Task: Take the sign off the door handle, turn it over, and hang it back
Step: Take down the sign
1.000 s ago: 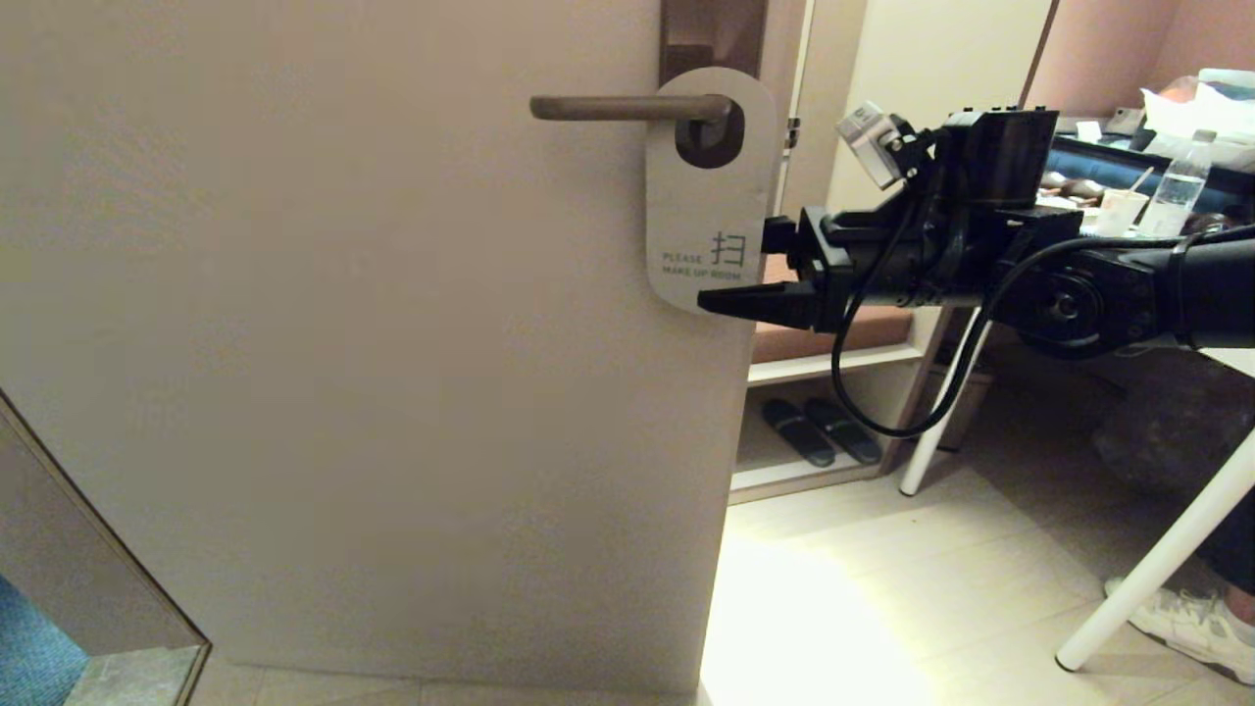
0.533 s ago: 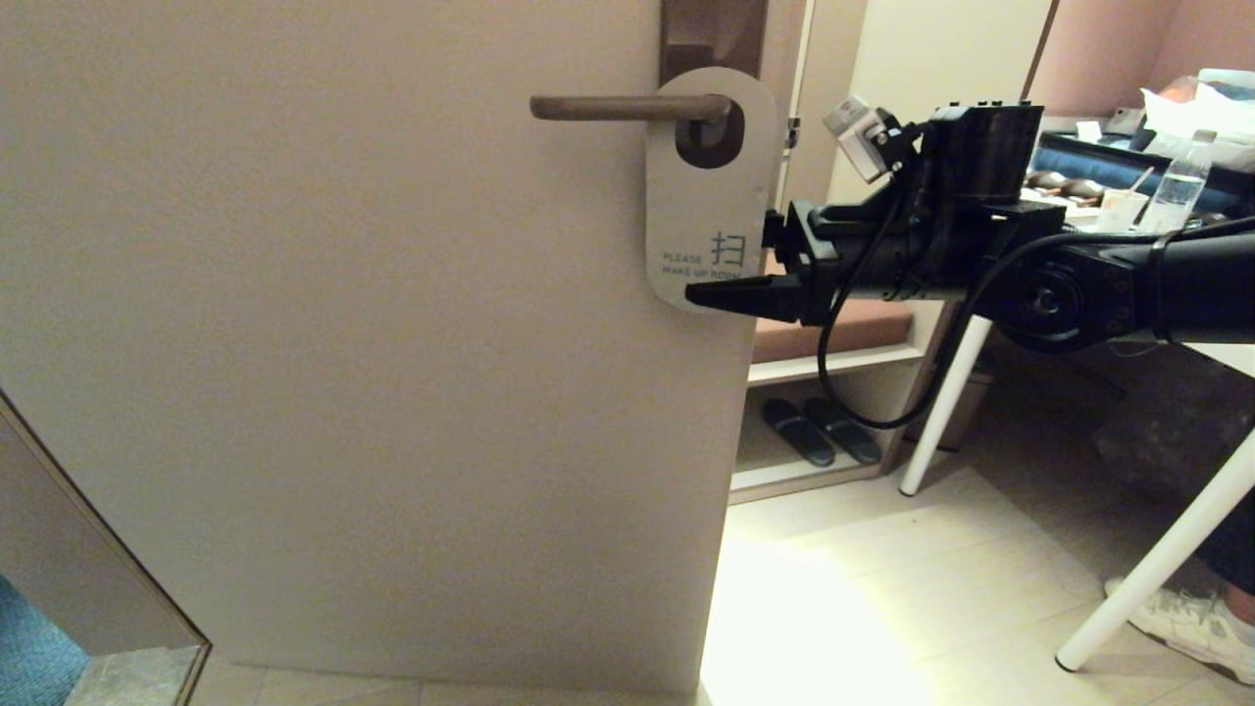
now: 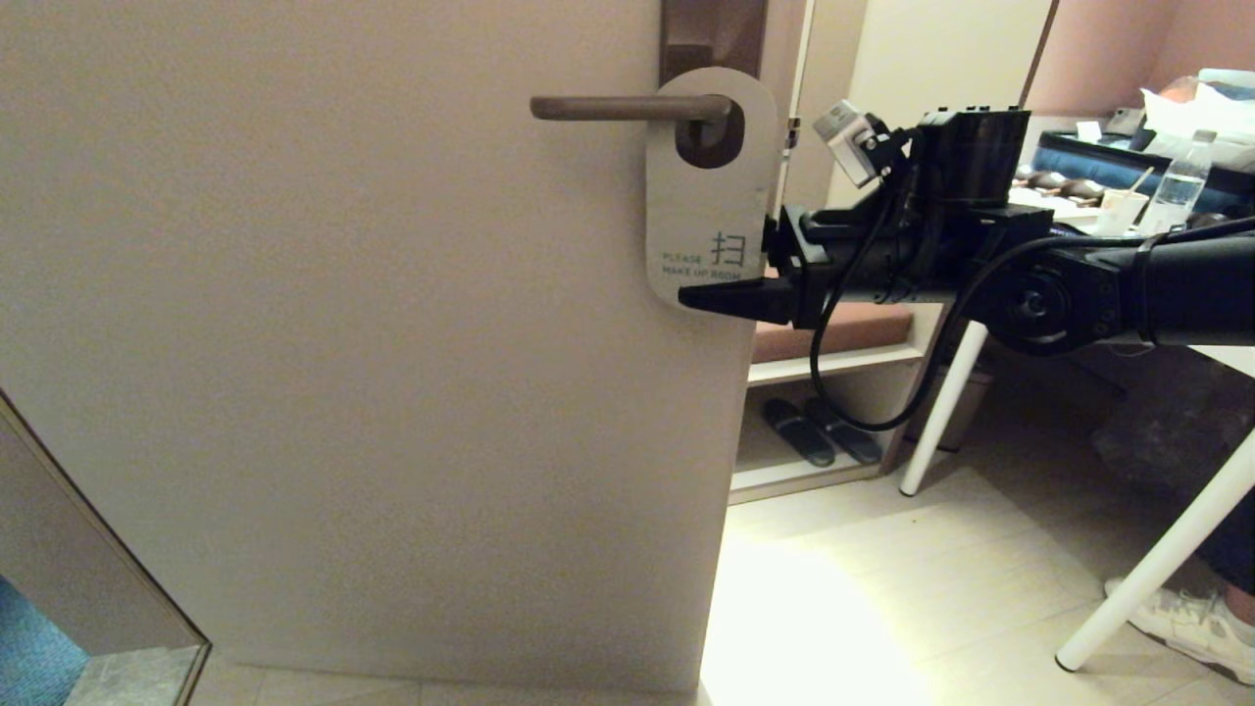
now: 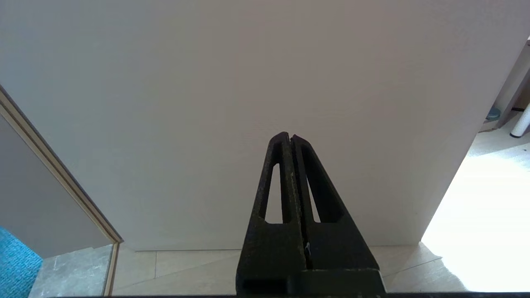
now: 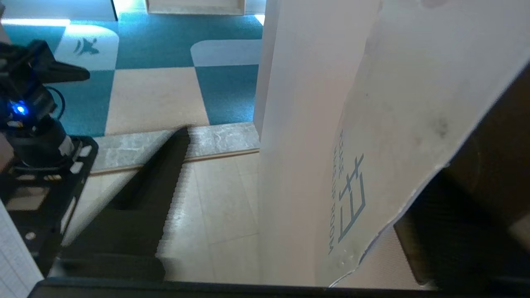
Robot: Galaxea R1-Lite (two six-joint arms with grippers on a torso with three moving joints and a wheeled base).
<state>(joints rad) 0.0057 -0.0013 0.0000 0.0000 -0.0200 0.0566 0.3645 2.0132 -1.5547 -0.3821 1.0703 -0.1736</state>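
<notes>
The sign (image 3: 708, 206) hangs by its round hole on the door handle (image 3: 627, 107), pale face outward, reading "PLEASE MAKE UP ROOM". My right gripper (image 3: 698, 294) reaches in from the right at the sign's lower end and is open. One finger (image 3: 730, 297) lies in front of the card; the other is hidden behind it. In the right wrist view the sign (image 5: 393, 124) stands between the serrated finger (image 5: 165, 198) and the far one, with a wide gap only on the serrated finger's side. My left gripper (image 4: 290, 136) is shut on nothing, low before the door.
The door's free edge (image 3: 745, 441) runs down just below the sign. Right of it are a low shelf with slippers (image 3: 819, 431), white table legs (image 3: 941, 412), a water bottle (image 3: 1181, 186) and a person's sneaker (image 3: 1191, 623).
My right gripper has slid left and a little upward, so its front finger now reaches further across the sign's lower end. The sign and the left arm have not moved.
</notes>
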